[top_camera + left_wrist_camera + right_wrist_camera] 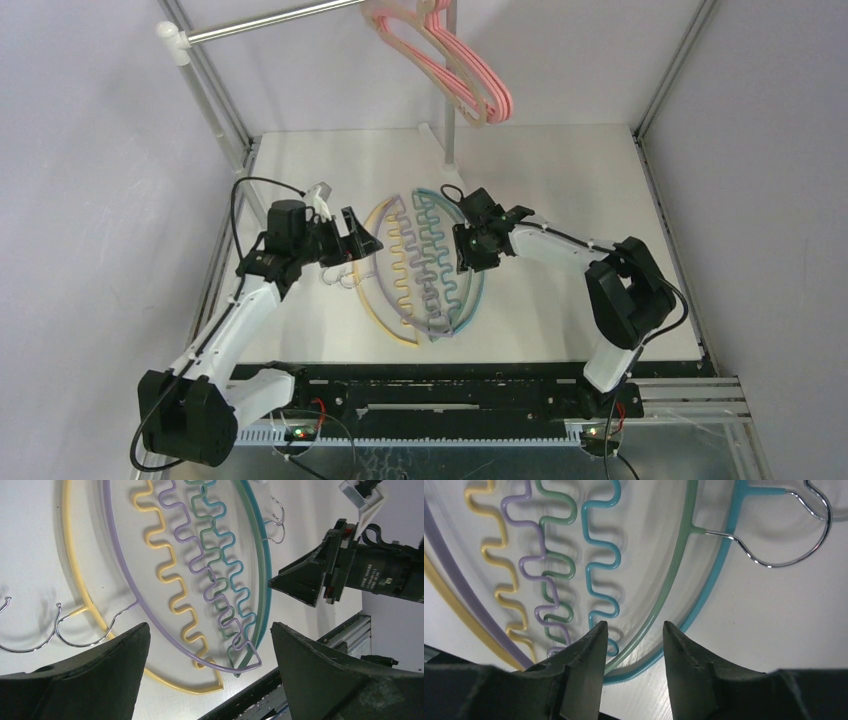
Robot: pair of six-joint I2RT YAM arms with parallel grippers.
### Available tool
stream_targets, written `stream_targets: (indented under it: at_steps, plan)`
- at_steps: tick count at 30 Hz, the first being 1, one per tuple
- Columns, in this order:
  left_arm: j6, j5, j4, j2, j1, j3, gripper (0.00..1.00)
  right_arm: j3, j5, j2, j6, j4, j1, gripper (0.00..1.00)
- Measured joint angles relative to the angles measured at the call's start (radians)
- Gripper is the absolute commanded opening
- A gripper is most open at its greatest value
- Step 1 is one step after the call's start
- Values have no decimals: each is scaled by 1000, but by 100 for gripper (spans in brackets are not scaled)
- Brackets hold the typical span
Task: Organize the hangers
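Note:
Yellow point(368, 290), lavender point(392, 300), green point(462, 318) and teal point(480, 285) hangers lie overlapped on the white table, wavy bars in the middle. Pink point(490, 85) and tan point(400, 45) hangers hang on the rail. My left gripper point(368, 240) is open and empty at the pile's left edge, above the lavender point(125, 575) and yellow point(170, 580) hangers. My right gripper point(463, 255) is open just above the pile's right side. In the right wrist view its jaws point(634, 627) straddle the green point(669, 580) and teal point(719, 565) curved bars without touching them.
A silver rail point(270, 20) crosses the top left on a white post point(205, 90), with a second upright post point(450, 110) behind the pile. Metal frame bars point(665, 90) flank the table. The black front rail point(450, 385) runs along the near edge.

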Motion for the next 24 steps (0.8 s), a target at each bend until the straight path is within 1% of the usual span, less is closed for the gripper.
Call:
stream_targets:
  at_steps: [3,7,9,14,16,20,24]
  plan:
    - [-7,-1,1,-5,0,-3,95,0,6,24,0,13,-1,46]
    - [-18,-3,4,-25,0,-17,95,0,26,34,-9,23,3,46]
    - [-29,-6,5,-39,0,-35,95,0,46,29,-34,32,24,46]
    - [-52,-14,9,-51,0,-76,95,0,39,-5,-89,26,122,49]
    - [-63,-23,9,-52,0,-88,95,1,28,-26,-118,20,179,50]
    - [-66,-44,8,-53,0,-95,95,30,-43,-48,-170,0,275,50]
    - [-72,-67,7,-57,0,-95,95,83,-104,-42,-200,2,319,51]
